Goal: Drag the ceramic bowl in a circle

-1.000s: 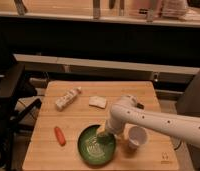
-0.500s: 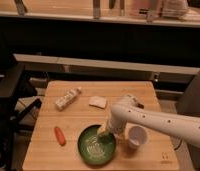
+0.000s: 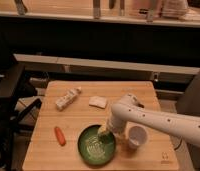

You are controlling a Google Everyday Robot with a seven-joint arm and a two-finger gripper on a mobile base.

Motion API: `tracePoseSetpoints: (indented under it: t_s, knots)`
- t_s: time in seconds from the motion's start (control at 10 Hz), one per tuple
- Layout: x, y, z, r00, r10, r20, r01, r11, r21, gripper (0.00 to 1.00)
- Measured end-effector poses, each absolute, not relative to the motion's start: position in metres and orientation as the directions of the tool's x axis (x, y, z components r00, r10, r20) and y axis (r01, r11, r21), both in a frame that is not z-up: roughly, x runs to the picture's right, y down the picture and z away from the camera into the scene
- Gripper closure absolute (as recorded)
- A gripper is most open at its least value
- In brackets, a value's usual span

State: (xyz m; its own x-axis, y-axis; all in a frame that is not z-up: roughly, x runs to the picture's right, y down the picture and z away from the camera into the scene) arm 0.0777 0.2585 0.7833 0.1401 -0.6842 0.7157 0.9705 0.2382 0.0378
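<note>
The ceramic bowl (image 3: pixel 94 148) is a wide, shallow, dark green dish with a pale pattern inside. It sits near the front edge of the wooden table (image 3: pixel 53 155), about at the centre. My gripper (image 3: pixel 104 132) hangs from the white arm that reaches in from the right. It is down at the bowl's upper right rim, its yellowish tip just inside the rim. Whether it touches the bowl is unclear.
A small white cup (image 3: pixel 136 135) stands just right of the bowl, close under the arm. An orange carrot (image 3: pixel 59 135) lies left of the bowl. A pale packet (image 3: pixel 68 98) and a white cloth (image 3: pixel 98 102) lie farther back. A dark chair (image 3: pixel 8 92) stands at the left.
</note>
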Motion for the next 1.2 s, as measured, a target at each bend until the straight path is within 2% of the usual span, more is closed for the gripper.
tracePoseSetpoints:
  t_s: [1.2]
  knots:
    - [0.0853, 0.2573, 0.7875, 0.152, -0.664, 0.732, 0.969, 0.247, 0.023, 0.20]
